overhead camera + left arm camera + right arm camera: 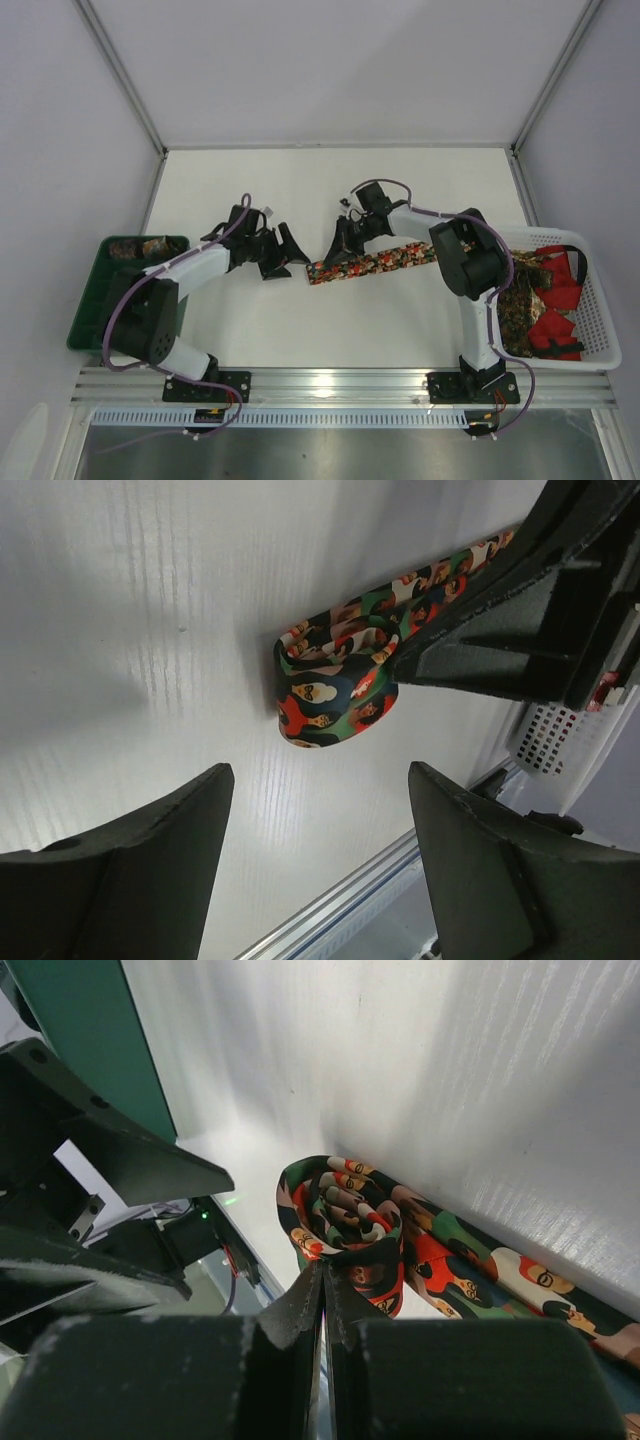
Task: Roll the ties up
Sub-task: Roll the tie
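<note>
A patterned tie (pixel 385 260) lies flat across the table's middle, with its left end curled into a small roll (pixel 335 695). My right gripper (pixel 335 255) is shut, and its tips pinch the edge of that roll (pixel 345 1205), seen in the right wrist view (pixel 325 1265). My left gripper (pixel 283 258) is open and empty. It hovers just left of the roll, which lies ahead of its spread fingers and apart from them in the left wrist view (pixel 320 770).
A white basket (pixel 600 340) at the right holds several loose ties (pixel 540 300) and red cloth. A green tray (pixel 90 300) at the left holds rolled ties (pixel 135 247). The table's metal front rail (pixel 340 385) runs along the near edge.
</note>
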